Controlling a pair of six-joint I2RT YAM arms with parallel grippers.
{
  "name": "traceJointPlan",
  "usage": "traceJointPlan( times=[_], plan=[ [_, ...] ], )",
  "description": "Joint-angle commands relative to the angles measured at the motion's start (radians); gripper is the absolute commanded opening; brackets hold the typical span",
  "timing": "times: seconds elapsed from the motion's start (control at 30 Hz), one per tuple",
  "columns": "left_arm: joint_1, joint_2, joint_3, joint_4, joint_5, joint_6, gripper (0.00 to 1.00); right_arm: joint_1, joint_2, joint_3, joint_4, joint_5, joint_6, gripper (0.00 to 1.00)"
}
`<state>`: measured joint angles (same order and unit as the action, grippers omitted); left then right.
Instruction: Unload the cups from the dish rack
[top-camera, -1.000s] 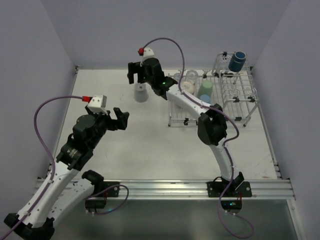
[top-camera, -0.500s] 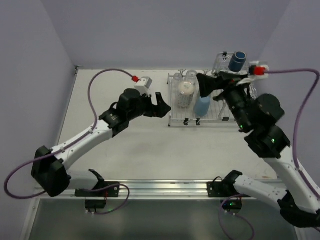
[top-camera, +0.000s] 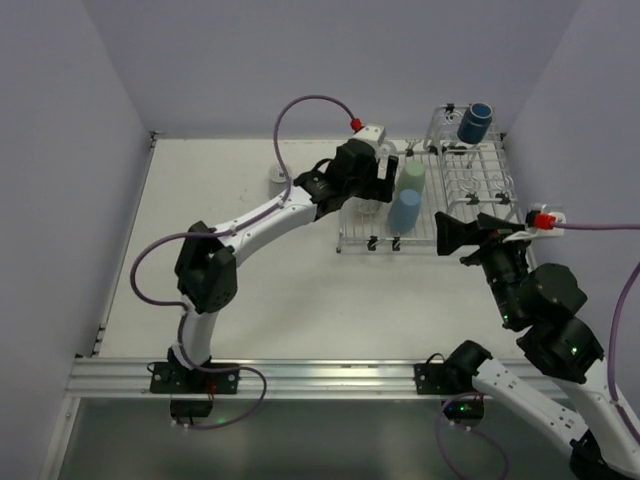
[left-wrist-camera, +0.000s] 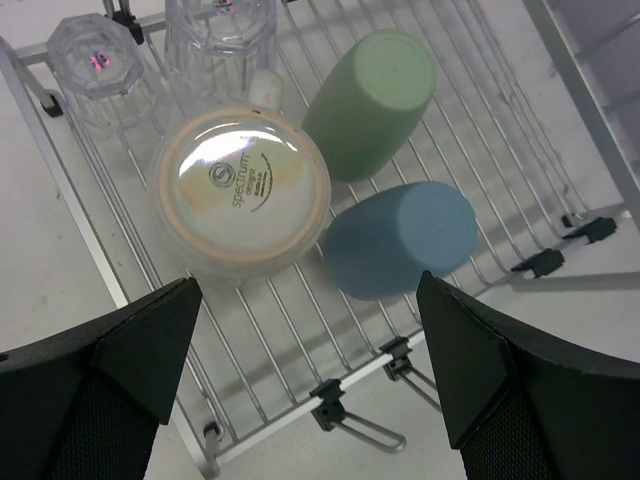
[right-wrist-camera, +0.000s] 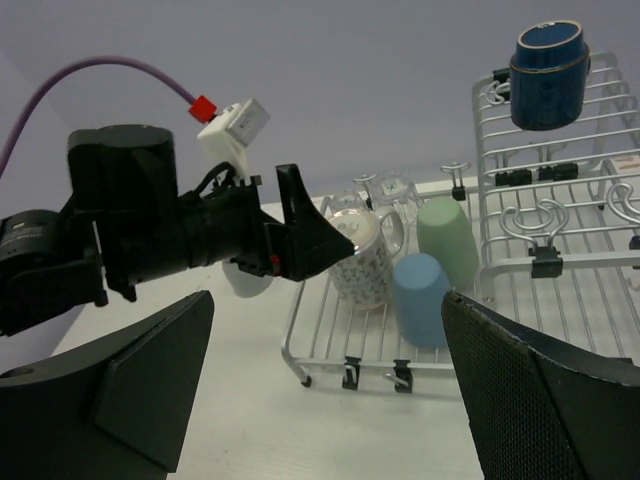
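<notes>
Left pincer (left-wrist-camera: 308, 285), fingers wide apart, hovers mid-frame over the dish rack (left-wrist-camera: 270, 332), above an upturned whitish mug (left-wrist-camera: 240, 190), green tumbler (left-wrist-camera: 370, 100) and blue tumbler (left-wrist-camera: 400, 240). Right pincer (right-wrist-camera: 328, 296), equally spread, frames the navy mug (right-wrist-camera: 548, 60) upper right, which the left wrist view misses.

the left gripper (right-wrist-camera: 300, 240) reaches in from the left, its dark tip just beside a whitish mug (right-wrist-camera: 362, 262) upturned on the dish rack (right-wrist-camera: 300, 355). a light blue tumbler (right-wrist-camera: 420, 295) and a pale green tumbler (right-wrist-camera: 447, 238) stand alongside, with clear glasses (right-wrist-camera: 385, 190) behind and a navy mug (right-wrist-camera: 547, 62) perched high at right. the right gripper (right-wrist-camera: 328, 330) is spread wide across the foreground.
</notes>
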<state>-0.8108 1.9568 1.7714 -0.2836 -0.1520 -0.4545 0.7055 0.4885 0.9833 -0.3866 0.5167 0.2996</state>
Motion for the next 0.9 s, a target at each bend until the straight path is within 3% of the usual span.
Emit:
traceJointPlan(
  times=[0.0,0.2,0.23,0.3,0.4,0.43,0.47,0.53,0.6,0.63,0.73,0.87],
  plan=[
    [-0.025,0.088,0.199,-0.139,-0.107,0.092,1.00,-0.001,-0.021,-0.014,-0.024,0.040,0.013,0.99],
    [-0.051,0.122,0.246,-0.160,-0.215,0.138,1.00,-0.001,-0.022,-0.037,-0.024,0.052,0.022,0.99],
    [-0.053,0.105,0.229,-0.161,-0.224,0.140,1.00,-0.001,-0.016,-0.040,-0.024,0.055,0.021,0.92],
    [-0.062,0.061,0.185,-0.151,-0.296,0.145,1.00,-0.001,0.016,-0.038,-0.024,0.042,0.021,0.89],
    [-0.062,-0.144,-0.019,-0.042,-0.412,0.158,1.00,-0.001,0.151,0.001,-0.026,-0.087,0.047,0.82],
    [-0.060,-0.295,-0.097,0.001,-0.447,0.162,1.00,-0.001,0.226,0.015,0.010,-0.113,0.049,0.79],
    [-0.042,-0.373,-0.253,0.024,-0.492,0.148,1.00,-0.003,0.264,0.029,0.034,-0.141,0.050,0.78],
    [-0.012,-0.628,-0.413,0.058,-0.492,0.061,1.00,-0.001,0.384,0.090,0.086,-0.210,0.050,0.74],
    [0.033,-0.786,-0.634,0.055,-0.485,-0.013,1.00,-0.001,0.465,0.153,0.138,-0.312,0.059,0.73],
    [0.045,-0.928,-0.694,0.044,-0.483,-0.030,1.00,0.000,0.514,0.176,0.173,-0.346,0.062,0.73],
    [0.090,-1.105,-0.825,-0.046,-0.471,-0.053,1.00,0.009,0.796,0.342,0.163,-0.473,0.069,0.77],
    [0.111,-1.176,-0.875,-0.144,-0.417,0.005,1.00,0.023,1.227,0.683,0.112,-0.511,0.058,0.84]
  ],
)
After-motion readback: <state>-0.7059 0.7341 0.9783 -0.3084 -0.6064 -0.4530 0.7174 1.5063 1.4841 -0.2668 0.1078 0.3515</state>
